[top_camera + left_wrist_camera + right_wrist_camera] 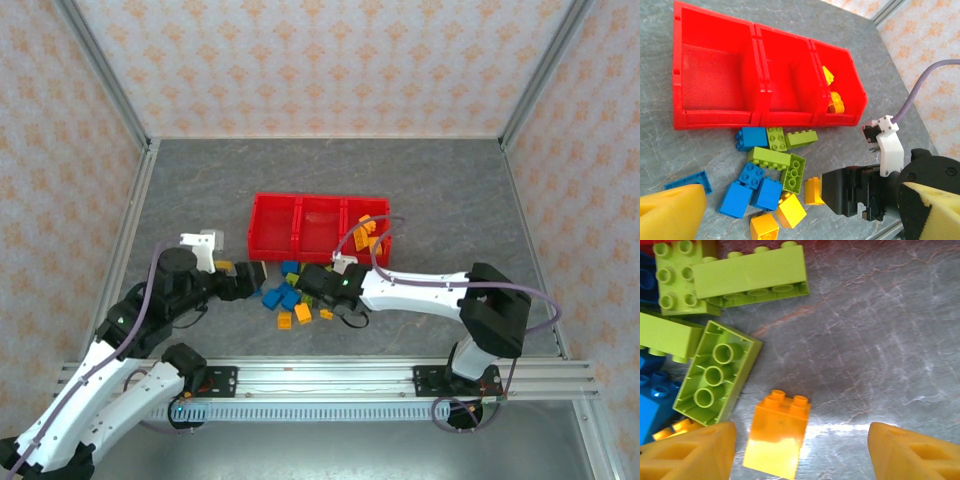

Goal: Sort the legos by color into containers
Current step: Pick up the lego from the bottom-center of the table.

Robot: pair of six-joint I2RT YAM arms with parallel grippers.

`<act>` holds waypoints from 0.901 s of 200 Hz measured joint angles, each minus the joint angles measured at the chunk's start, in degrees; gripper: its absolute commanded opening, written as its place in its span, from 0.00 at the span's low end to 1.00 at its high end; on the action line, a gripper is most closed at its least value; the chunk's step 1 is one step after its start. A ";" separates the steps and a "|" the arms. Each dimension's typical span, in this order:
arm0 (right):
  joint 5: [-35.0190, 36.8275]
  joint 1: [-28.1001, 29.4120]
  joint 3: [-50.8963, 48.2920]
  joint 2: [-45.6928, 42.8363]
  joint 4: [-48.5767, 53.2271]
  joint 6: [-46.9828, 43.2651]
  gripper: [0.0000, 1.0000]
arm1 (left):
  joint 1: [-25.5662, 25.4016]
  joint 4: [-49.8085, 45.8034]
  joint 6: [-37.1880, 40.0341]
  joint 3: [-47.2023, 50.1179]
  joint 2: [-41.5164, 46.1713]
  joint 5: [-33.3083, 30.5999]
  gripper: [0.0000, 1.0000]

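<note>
Right claw (800,442) is released, pads spread wide and low over the grey table (880,340). An orange-yellow brick (776,437) stands between them, just beside my left pad. Further left lies a lime green brick (715,372), tipped to show its hollow underside. My left claw (802,220) is released as well, pads far apart and gripping nothing. Ahead of it the loose legos (772,170) are heaped on the table, just on the near side of the red tray (715,117). In the tray's right compartment lie three orange-yellow bricks (836,102).
</note>
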State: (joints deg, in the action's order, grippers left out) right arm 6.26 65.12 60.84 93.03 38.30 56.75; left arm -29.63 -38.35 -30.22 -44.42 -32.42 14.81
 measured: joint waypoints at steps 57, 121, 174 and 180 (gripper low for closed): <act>-1.79 -0.04 -0.44 2.84 -3.89 1.16 0.67 | 0.00 -0.07 2.16 0.02 -3.91 3.26 0.99; -3.43 -1.84 -4.92 4.00 -6.19 0.96 0.50 | -0.02 -0.15 3.30 0.02 -4.04 2.16 0.99; -2.78 -2.95 -4.70 4.00 -5.22 -1.14 0.30 | -0.02 -0.09 3.30 0.79 -4.04 1.11 0.99; -2.43 -3.06 -4.20 4.00 -4.35 -1.44 0.29 | 0.00 -0.09 3.30 0.79 -4.04 1.07 0.99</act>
State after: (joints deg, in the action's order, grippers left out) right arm 3.84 62.06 56.64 97.03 33.95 55.31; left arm -29.63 -38.44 -26.92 -43.64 -36.47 15.88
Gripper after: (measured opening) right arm 0.324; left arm 0.992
